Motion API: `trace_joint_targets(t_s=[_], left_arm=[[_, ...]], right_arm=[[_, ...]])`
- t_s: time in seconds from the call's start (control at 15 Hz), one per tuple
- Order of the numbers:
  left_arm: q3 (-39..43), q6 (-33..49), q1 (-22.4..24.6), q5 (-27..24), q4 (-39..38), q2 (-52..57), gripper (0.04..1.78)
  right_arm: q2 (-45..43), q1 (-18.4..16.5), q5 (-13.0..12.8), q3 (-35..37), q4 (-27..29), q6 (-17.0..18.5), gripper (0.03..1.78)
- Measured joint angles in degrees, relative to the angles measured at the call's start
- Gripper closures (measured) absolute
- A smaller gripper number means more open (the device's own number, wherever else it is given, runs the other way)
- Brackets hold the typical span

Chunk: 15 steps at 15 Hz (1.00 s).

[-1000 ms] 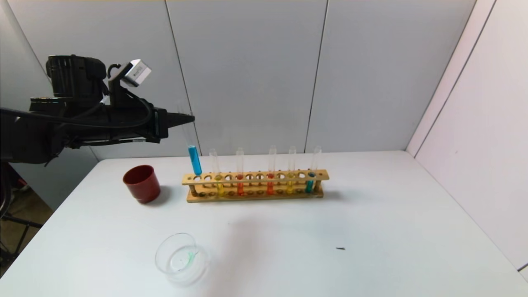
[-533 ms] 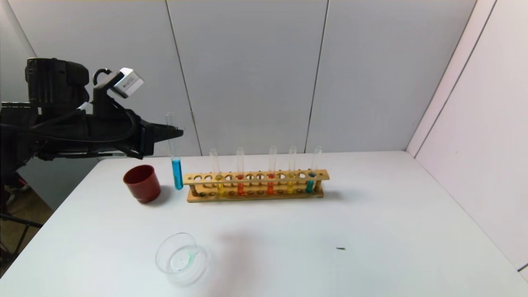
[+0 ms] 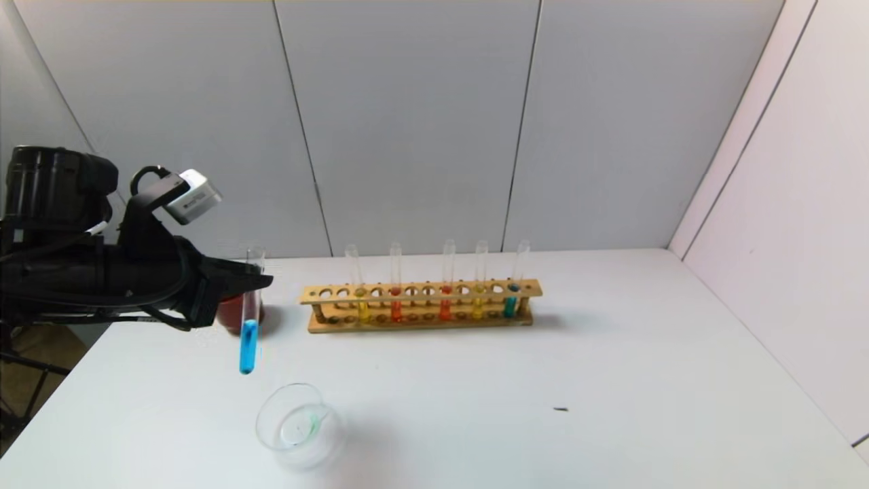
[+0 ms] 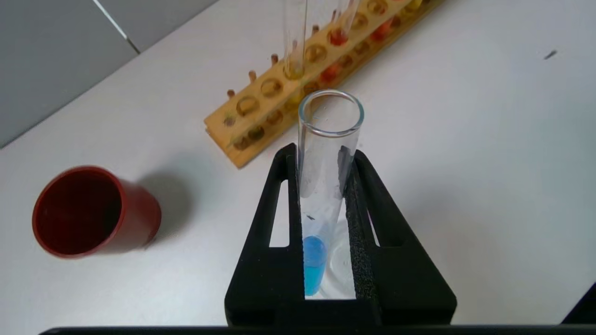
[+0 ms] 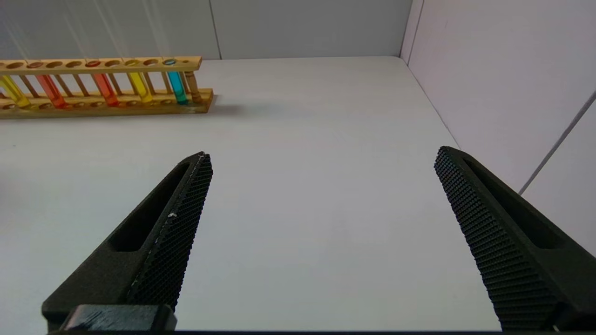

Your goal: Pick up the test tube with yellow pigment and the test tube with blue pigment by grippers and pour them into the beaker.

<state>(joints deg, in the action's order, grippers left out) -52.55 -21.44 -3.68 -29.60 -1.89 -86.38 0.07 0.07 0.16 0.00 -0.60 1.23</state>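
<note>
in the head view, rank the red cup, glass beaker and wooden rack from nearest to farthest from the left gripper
1. Red cup, right behind the left gripper.
2. Beaker, below it, toward the table's front.
3. Wooden rack, off toward the robot's right.

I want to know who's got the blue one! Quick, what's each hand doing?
Left hand: shut on the blue tube, held upright above the table near the beaker.
Right hand: open, holding nothing.

Lab bench, wooden test-tube rack (image 3: 421, 304), beaker (image 3: 299, 425)
</note>
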Motion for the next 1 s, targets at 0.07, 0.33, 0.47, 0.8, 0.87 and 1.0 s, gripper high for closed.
trace_joint_targets(t_s=[0.07, 0.33, 0.47, 0.8, 0.87, 1.0], left_arm=[[0.4, -1.6, 0.0, 0.2, 2.2, 0.9, 1.49], [3.2, -6.4, -0.2, 1.8, 7.0, 3.5, 1.49], [6.1, -10.3, -0.7, 4.6, 7.1, 4.3, 1.49], [11.3, -18.7, -1.0, 15.2, 7.1, 4.9, 1.49], [11.7, -19.8, -0.9, 16.7, 7.1, 4.6, 1.49], [11.9, -20.7, -1.0, 17.6, 7.0, 4.0, 1.49]], right_arm=[[0.0, 0.0, 0.0, 0.0, 0.0, 0.0, 0.07], [0.0, 0.0, 0.0, 0.0, 0.0, 0.0, 0.07], [0.0, 0.0, 0.0, 0.0, 0.0, 0.0, 0.07], [0.0, 0.0, 0.0, 0.0, 0.0, 0.0, 0.07], [0.0, 0.0, 0.0, 0.0, 0.0, 0.0, 0.07], [0.0, 0.0, 0.0, 0.0, 0.0, 0.0, 0.07]])
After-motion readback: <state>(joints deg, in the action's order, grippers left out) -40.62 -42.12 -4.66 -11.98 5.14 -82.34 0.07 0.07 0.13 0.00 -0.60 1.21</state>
